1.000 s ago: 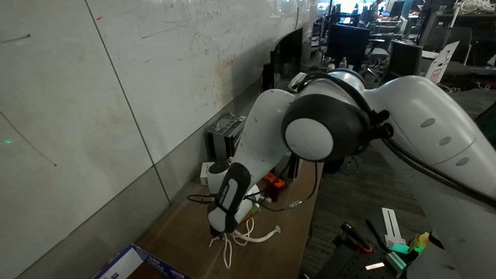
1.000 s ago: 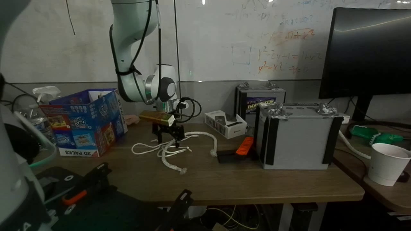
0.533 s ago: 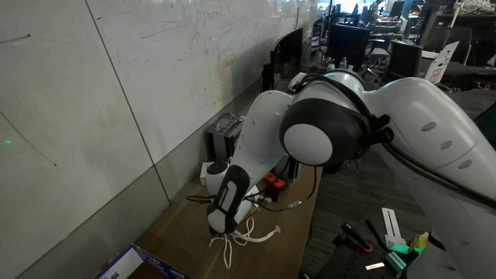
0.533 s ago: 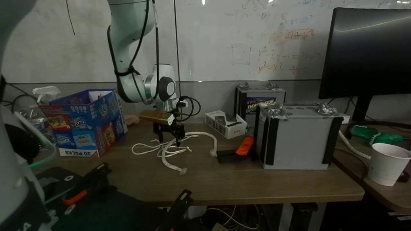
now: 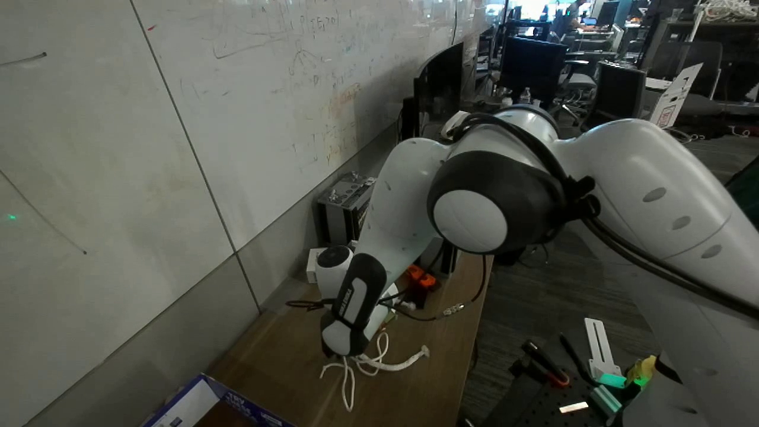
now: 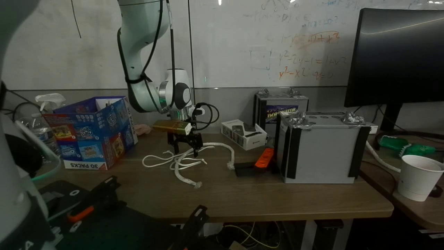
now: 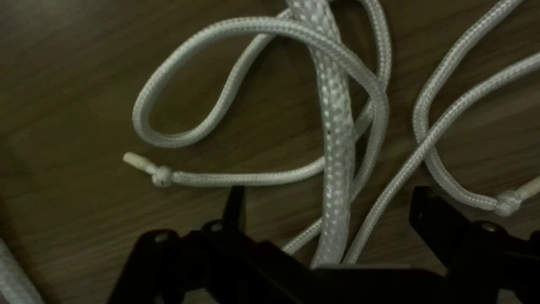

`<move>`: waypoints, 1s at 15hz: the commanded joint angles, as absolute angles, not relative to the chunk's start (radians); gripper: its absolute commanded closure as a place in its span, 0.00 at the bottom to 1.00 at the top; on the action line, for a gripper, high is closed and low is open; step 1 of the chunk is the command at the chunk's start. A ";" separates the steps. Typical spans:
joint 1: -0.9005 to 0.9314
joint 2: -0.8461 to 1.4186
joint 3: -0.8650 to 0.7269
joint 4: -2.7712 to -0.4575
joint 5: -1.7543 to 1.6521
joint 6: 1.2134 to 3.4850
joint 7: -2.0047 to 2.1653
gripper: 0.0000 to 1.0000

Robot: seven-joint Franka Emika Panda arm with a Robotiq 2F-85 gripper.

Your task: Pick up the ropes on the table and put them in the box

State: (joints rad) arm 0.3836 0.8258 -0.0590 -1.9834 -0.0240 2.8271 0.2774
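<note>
A thick white braided rope (image 6: 183, 178) and thin white cord (image 6: 152, 165) lie tangled on the wooden table (image 6: 277, 199). In the wrist view the thick rope (image 7: 337, 147) runs between my fingers, with the thin cord (image 7: 253, 179) looped around and across it. My gripper (image 6: 186, 153) is over the tangle, pointing down; in the wrist view the gripper (image 7: 329, 192) is open, its fingers wide apart on either side of the thick rope, holding nothing. The blue open-topped cardboard box (image 6: 86, 132) stands left of the ropes; its rim (image 5: 237, 406) also shows in an exterior view.
A small white box (image 6: 244, 135), an orange and black tool (image 6: 264, 158) and a grey battery-like block (image 6: 322, 149) stand right of the ropes. A whiteboard wall (image 6: 222, 52) rises behind the table. A clear bottle (image 6: 41, 130) stands by the blue box.
My gripper has shifted slightly to the right in the exterior view that shows the box's printed side. The ropes and the box have not moved.
</note>
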 commanded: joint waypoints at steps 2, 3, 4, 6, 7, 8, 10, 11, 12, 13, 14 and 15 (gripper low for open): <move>0.386 0.843 -0.063 -1.964 -0.043 2.846 0.274 0.00; 0.385 0.846 -0.063 -1.962 -0.043 2.843 0.273 0.00; 0.384 0.847 -0.062 -1.962 -0.042 2.842 0.273 0.00; 0.388 0.850 -0.067 -1.965 -0.044 2.857 0.276 0.25; 0.391 0.849 -0.070 -1.965 -0.046 2.855 0.276 0.25; 0.390 0.847 -0.068 -1.965 -0.046 2.852 0.274 0.34; 0.390 0.844 -0.069 -1.960 -0.049 2.848 0.273 0.49; 0.391 0.844 -0.071 -1.958 -0.050 2.846 0.274 0.58; 0.392 0.843 -0.072 -1.955 -0.051 2.841 0.274 0.64; 0.393 0.843 -0.074 -1.952 -0.052 2.832 0.275 0.73; 0.393 0.843 -0.075 -1.949 -0.053 2.825 0.275 0.79; 0.391 0.841 -0.076 -1.948 -0.054 2.817 0.274 0.86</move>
State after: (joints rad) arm 0.3836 0.8343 -0.0594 -1.9643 -0.0346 2.8350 0.2763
